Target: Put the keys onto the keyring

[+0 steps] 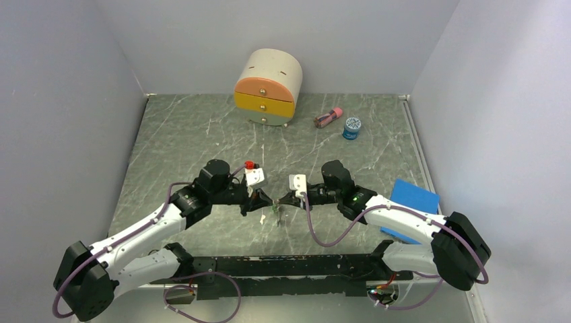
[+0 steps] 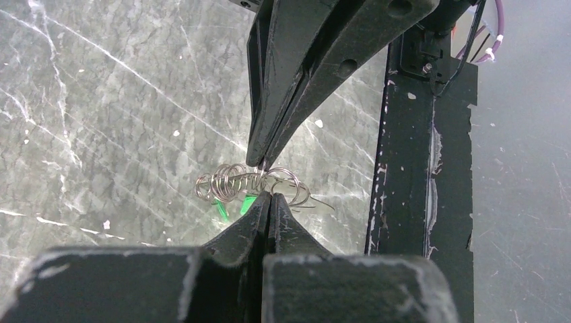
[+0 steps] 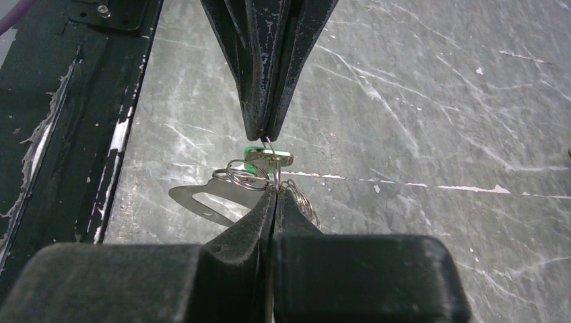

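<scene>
My two grippers meet tip to tip over the middle of the table. The left gripper (image 1: pixel 264 200) (image 2: pixel 269 196) and the right gripper (image 1: pixel 283 200) (image 3: pixel 275 192) are both shut on the keyring (image 2: pixel 246 180) (image 3: pixel 246 176), a tangle of thin silvery loops held just above the surface. Green-headed keys (image 2: pixel 250 202) (image 3: pixel 269 157) (image 1: pixel 275 210) hang among the loops. In the left wrist view the right gripper's fingertips (image 2: pixel 258 158) come down from above onto the loops. In the right wrist view the left gripper's fingertips (image 3: pixel 261 134) do the same. How each key sits on the wire is too fine to tell.
A round drawer unit (image 1: pixel 268 87) stands at the back. A pink tube (image 1: pixel 328 118) and a blue-lidded jar (image 1: pixel 351 128) lie to its right. A blue pad (image 1: pixel 412 200) sits at the right edge. A small white scrap (image 1: pixel 261 219) lies below the grippers. A black rail (image 1: pixel 289 266) runs along the front.
</scene>
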`<state>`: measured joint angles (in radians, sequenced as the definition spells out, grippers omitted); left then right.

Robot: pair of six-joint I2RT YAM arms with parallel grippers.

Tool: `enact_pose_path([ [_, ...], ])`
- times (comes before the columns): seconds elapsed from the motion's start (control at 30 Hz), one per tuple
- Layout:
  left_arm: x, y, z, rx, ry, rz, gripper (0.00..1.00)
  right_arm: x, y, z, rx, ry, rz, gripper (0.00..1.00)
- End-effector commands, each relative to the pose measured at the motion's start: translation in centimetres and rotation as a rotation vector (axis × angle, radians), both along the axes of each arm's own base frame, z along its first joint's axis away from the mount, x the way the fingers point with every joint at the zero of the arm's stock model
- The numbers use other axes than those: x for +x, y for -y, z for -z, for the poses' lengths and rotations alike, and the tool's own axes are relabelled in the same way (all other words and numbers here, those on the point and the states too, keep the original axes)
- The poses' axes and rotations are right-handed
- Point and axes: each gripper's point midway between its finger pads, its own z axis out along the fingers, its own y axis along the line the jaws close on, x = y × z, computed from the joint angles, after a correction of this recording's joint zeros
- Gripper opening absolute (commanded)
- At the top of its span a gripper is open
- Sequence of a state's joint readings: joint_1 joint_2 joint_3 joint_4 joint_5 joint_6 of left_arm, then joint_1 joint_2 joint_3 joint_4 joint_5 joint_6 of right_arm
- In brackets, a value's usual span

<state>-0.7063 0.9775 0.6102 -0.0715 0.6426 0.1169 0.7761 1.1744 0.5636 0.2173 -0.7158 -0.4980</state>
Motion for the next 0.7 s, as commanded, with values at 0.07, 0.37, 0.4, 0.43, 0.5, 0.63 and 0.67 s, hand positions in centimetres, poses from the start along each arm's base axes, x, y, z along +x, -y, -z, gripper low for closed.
enact_pose_path([
  [0.07, -1.0, 0.6, -2.1, -0.059, 0.032, 0.059, 0.03, -0.1, -0.6, -1.6, 0.045, 0.045, -0.033, 0.0],
  [0.37, -0.5, -0.3, -0.9, 0.037, 0.048, 0.04, 0.03, -0.2, -0.6, -1.5, 0.045, 0.041, -0.037, 0.0],
  [0.4, -0.4, -0.2, -0.9, 0.031, 0.044, 0.031, 0.02, -0.2, -0.6, -1.4, 0.044, 0.04, -0.036, 0.0],
  [0.43, -0.1, 0.0, -1.2, 0.016, 0.043, 0.023, 0.03, -0.2, -0.6, -1.4, 0.041, 0.037, -0.035, 0.0],
  [0.5, 0.1, 0.4, -1.7, -0.012, 0.043, 0.009, 0.03, -0.1, -0.6, -1.4, 0.04, 0.034, -0.033, 0.0],
  [0.63, 0.2, 0.9, -2.3, -0.058, 0.047, 0.012, 0.03, -0.2, -0.6, -1.4, 0.041, 0.037, -0.032, 0.0],
  [0.67, 0.2, 1.0, -2.4, -0.059, 0.046, 0.015, 0.03, -0.2, -0.5, -1.4, 0.04, 0.037, -0.032, 0.0],
])
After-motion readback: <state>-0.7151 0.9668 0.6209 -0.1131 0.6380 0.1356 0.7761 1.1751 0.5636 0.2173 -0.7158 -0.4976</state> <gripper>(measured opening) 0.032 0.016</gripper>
